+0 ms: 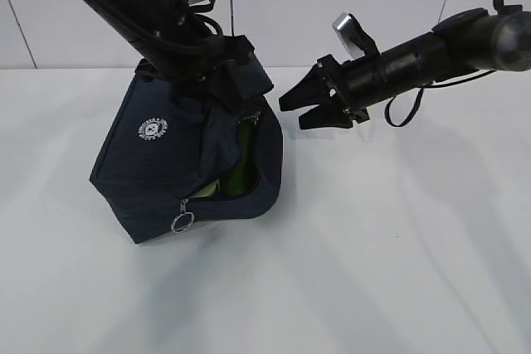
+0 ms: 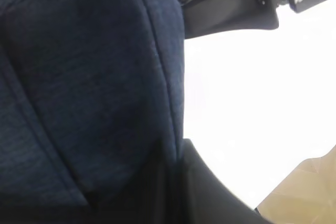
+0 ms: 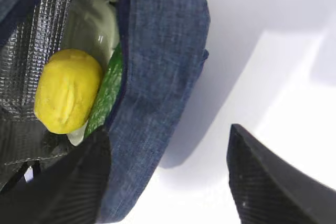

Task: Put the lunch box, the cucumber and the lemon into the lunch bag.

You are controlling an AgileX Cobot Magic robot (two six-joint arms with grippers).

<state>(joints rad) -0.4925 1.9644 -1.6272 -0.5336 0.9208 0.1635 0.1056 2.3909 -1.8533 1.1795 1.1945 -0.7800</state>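
The lunch bag (image 1: 166, 172) sits tipped on the white table (image 1: 398, 271), its dark navy side with the small round white logo (image 1: 153, 128) turned toward me and the ring pull of the zipper (image 1: 182, 222) hanging low at the front. The left gripper (image 1: 217, 72) is pressed in against the top edge of the bag; its jaws are shut, though among the folds I cannot tell whether they pinch the cloth. The right gripper (image 1: 292, 112) hangs just beside the mouth of the bag, its two black fingers (image 3: 273, 182) spread wide with nothing between them. Through the opening, against the silver lining, the lemon (image 3: 67, 91) rests on top, touching the cucumber (image 3: 106, 94) that runs alongside it, and the pale green lid of the lunch box (image 3: 94, 24) shows behind them.
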